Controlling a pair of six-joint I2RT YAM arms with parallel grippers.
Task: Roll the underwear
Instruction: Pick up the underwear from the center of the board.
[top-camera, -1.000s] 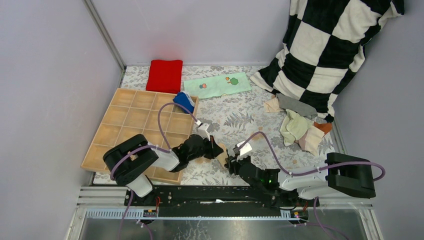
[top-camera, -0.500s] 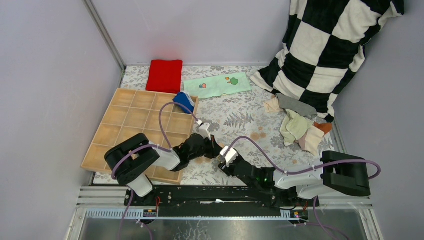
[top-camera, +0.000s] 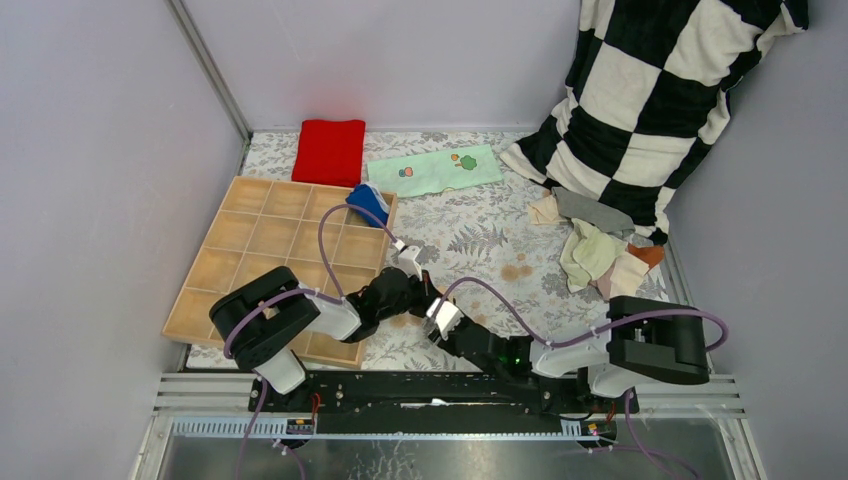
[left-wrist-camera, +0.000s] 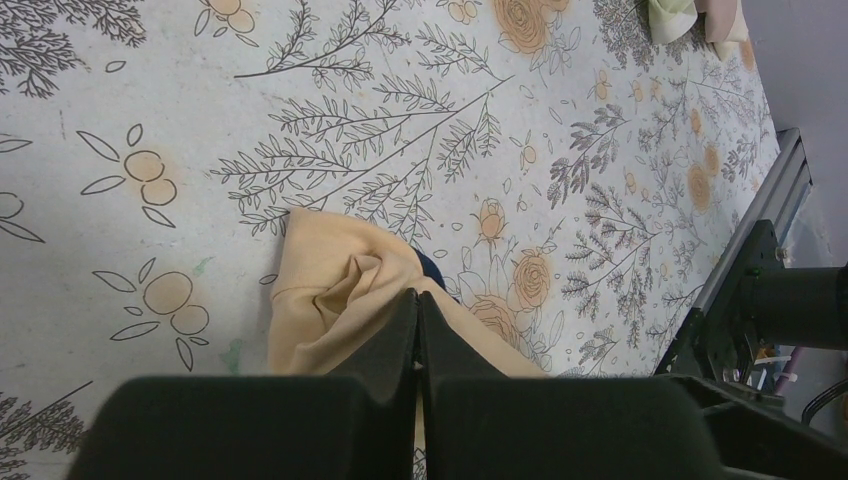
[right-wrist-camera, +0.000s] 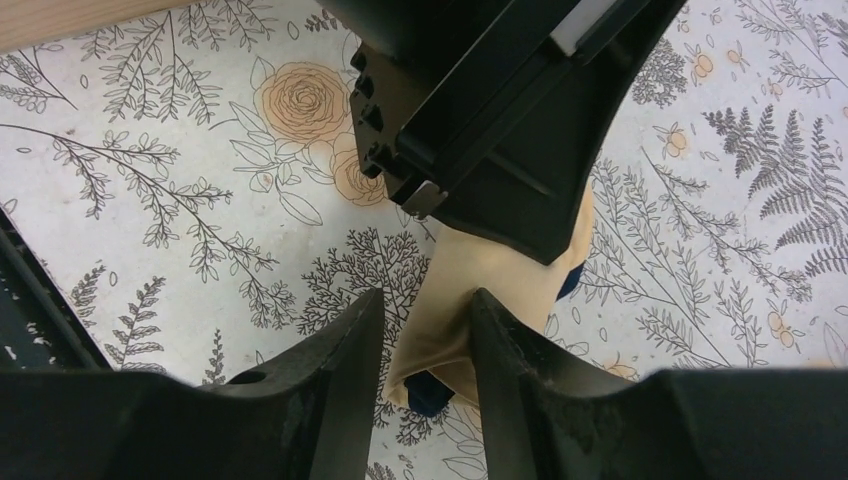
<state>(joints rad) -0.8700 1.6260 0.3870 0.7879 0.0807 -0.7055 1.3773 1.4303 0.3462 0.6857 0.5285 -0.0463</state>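
The tan underwear with dark trim lies crumpled on the floral cloth. My left gripper is shut on its folded edge. In the right wrist view the same tan underwear hangs from the left gripper. Its lower end, dark trim showing, sits between my right gripper's open jaws. From above the two grippers meet, left gripper and right gripper, and hide the tan piece. A blue striped brief rests in a tray compartment. Several other briefs are piled at the right.
A wooden compartment tray lies left of the grippers. A red folded cloth and a mint printed cloth lie at the back. A black and white checkered pillow leans in the back right corner.
My right gripper has slid left across the cloth until its jaws straddle the end of the tan underwear. The left gripper has stayed where it was, still shut.
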